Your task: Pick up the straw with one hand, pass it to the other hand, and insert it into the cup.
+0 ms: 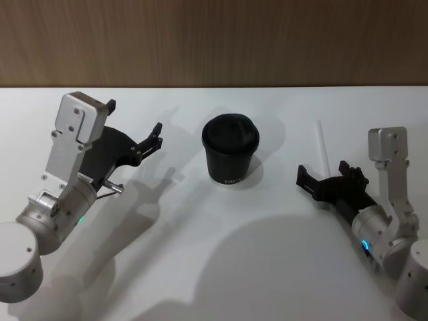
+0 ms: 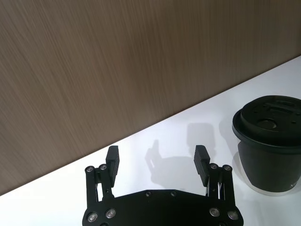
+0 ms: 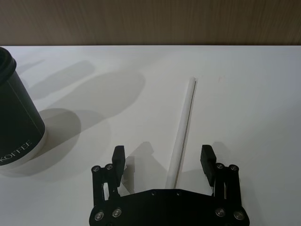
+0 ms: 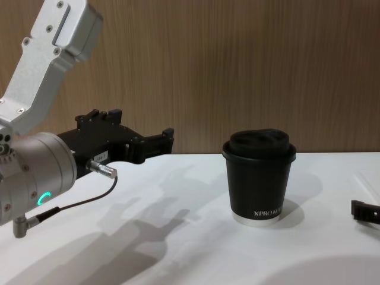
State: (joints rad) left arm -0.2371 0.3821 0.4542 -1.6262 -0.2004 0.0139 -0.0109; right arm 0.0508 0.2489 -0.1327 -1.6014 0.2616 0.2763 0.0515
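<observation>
Hovering low at the near right, the right gripper [image 1: 326, 173] is holding its fingers wide apart, straddling the near end of the straw [image 1: 322, 146] without closing on it. The straw is lying flat on the white table [image 1: 200, 267], running from between those fingers toward the far edge, well to the right of the cup [image 1: 231, 150]. The cup is standing upright at the centre with its domed lid on, sitting between the two grippers and apart from both. Farther back on the left, the left gripper [image 1: 134, 119] is hanging above the table with its fingers spread apart, gripping nothing and pointing toward the far side, left of the cup. A wood-grain wall [image 1: 214, 40] is closing off the far side.
</observation>
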